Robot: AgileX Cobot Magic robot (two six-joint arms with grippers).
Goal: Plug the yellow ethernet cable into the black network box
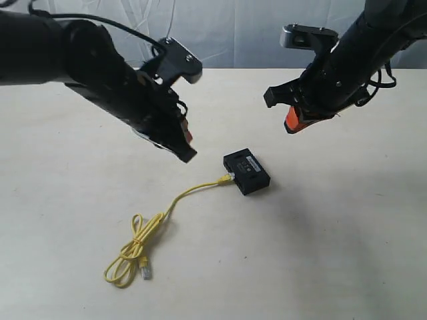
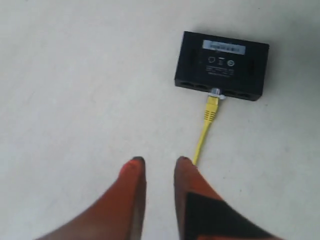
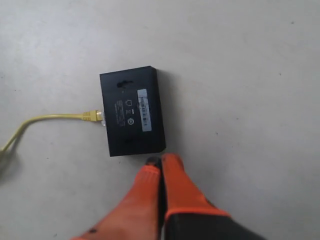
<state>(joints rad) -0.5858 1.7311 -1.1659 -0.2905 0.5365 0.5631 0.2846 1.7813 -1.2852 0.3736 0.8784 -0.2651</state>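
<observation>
The black network box [image 1: 246, 171] lies flat in the middle of the table, label up. The yellow ethernet cable [image 1: 193, 191] has one plug seated in a port on the box's side [image 2: 215, 95] [image 3: 95, 116]; its cord runs away to tied loops [image 1: 137, 248] with the free plug lying near them. My left gripper [image 1: 189, 152] hovers above the table left of the box, open, nothing between its orange fingers [image 2: 159, 162]. My right gripper [image 1: 292, 123] hangs up and to the right of the box, its fingers pressed together and empty [image 3: 161, 160].
The box and cable rest on a pale beige table [image 1: 333, 253]. A white cloth backdrop [image 1: 233, 30] hangs behind its far edge. Nothing else lies on the surface.
</observation>
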